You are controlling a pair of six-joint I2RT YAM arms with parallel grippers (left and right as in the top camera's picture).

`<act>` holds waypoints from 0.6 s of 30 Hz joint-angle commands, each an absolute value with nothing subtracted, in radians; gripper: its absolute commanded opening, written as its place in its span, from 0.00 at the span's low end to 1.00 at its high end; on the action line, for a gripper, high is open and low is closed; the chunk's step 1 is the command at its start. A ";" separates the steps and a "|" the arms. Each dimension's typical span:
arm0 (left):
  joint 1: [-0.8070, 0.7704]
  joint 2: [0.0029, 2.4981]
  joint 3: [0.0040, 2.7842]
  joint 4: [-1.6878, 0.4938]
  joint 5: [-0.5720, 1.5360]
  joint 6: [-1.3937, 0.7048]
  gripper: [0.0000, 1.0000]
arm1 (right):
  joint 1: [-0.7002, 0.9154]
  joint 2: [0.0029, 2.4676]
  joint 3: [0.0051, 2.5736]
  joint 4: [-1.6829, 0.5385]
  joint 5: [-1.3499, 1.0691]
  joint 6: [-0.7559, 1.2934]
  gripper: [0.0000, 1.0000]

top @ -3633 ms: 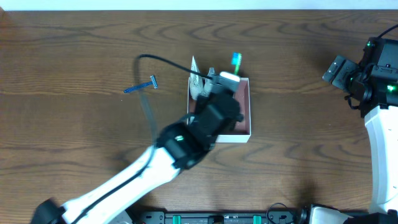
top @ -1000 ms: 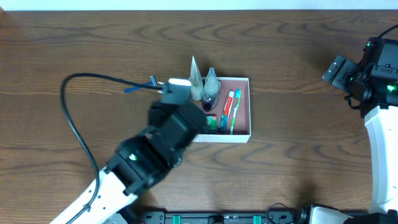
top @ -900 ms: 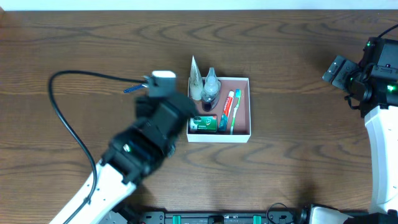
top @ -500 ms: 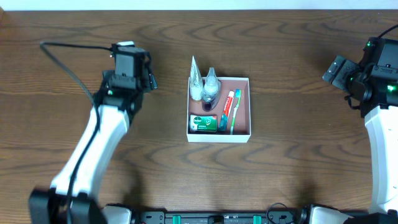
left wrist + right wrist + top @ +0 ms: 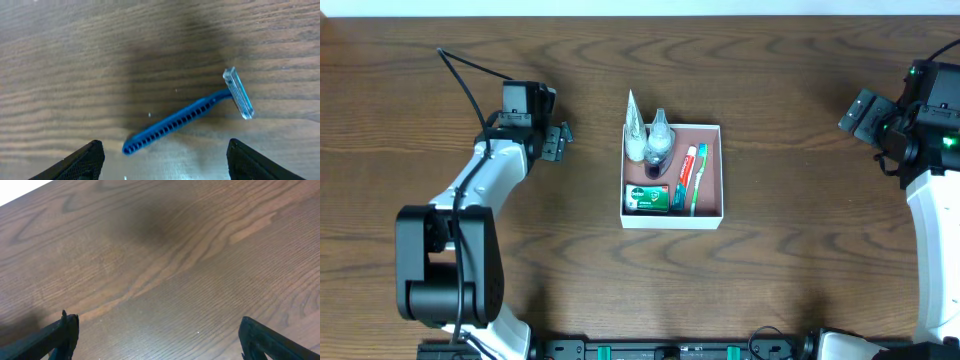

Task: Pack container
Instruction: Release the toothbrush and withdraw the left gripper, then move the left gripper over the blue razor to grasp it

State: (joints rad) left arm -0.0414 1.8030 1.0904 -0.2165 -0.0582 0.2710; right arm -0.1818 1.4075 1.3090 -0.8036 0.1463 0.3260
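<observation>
Toward the left edge of the counter (image 5: 800,260), the left tool (image 5: 552,140) points down at the wood with its fingers spread wide apart, gripping nothing. From overhead its body covers whatever lies under it. The left wrist view shows what that is: a blue disposable razor (image 5: 187,117) flat on the counter. Its ribbed handle runs at a slant and its clear head is at the upper right. The razor lies between the two dark fingertips (image 5: 92,155) of the left tool (image 5: 167,160), touching neither. Only the tips of those fingers show at the bottom of that view.

The container (image 5: 672,221) sits near the middle of the counter, a little toward the far edge. It is a shallow square box, open on top, with thin white walls and a pinkish-brown floor. Only a narrow strip along its right wall is bare. At its far left corner stands a white cone-shaped tube (image 5: 634,125), its tip reaching past the wall. Just beside it is a small clear bottle (image 5: 659,142), dark in its lower part. In front of them lies a green packet (image 5: 648,198), its print too small to read. To the right of these lie a red and white toothpaste tube and a green and blue toothbrush, side by side.

At the right edge, the right tool (image 5: 860,112) hangs well apart from the container. Its fingers are hard to make out from above. The right wrist view shows the right tool (image 5: 160,340) held wide apart over bare wood, with only its dark tips in the lower corners.
</observation>
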 commanded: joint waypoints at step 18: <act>-0.031 1.876 1.085 -0.209 0.020 0.388 0.78 | -0.187 1.412 1.313 -0.805 0.146 0.336 0.99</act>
